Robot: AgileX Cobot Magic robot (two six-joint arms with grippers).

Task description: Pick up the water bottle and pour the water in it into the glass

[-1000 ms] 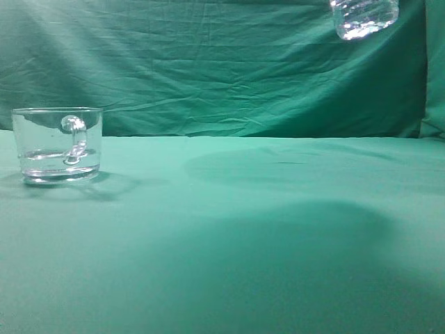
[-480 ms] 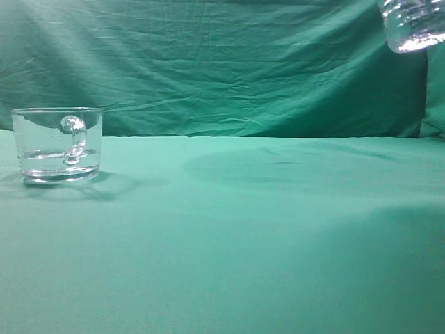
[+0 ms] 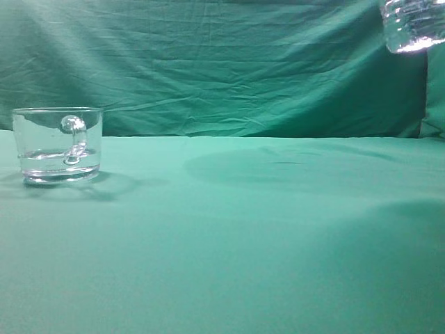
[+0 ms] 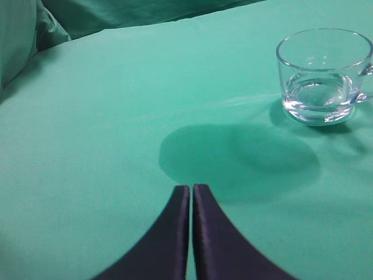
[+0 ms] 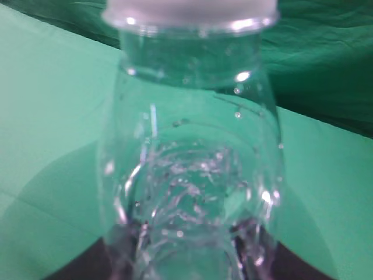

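Observation:
The glass (image 3: pixel 58 145), a short clear mug with a looped handle, stands on the green cloth at the far left of the exterior view and holds a little water (image 3: pixel 55 156). It also shows at the upper right of the left wrist view (image 4: pixel 324 76). Only the ribbed base of the water bottle (image 3: pixel 414 24) shows at the top right of the exterior view, held high above the table. In the right wrist view the bottle (image 5: pixel 189 157) fills the frame between my right gripper's dark fingers (image 5: pixel 291 265), which are partly open and hold it. My left gripper (image 4: pixel 191 189) is shut and empty, above the cloth.
A green cloth (image 3: pixel 243 229) covers the table and hangs as a wrinkled backdrop (image 3: pixel 208 62) behind. A wide stretch of cloth lies between the glass and the bottle.
The bottle has moved to the right and slightly down across the top of the exterior view, then held about still. The glass has not moved.

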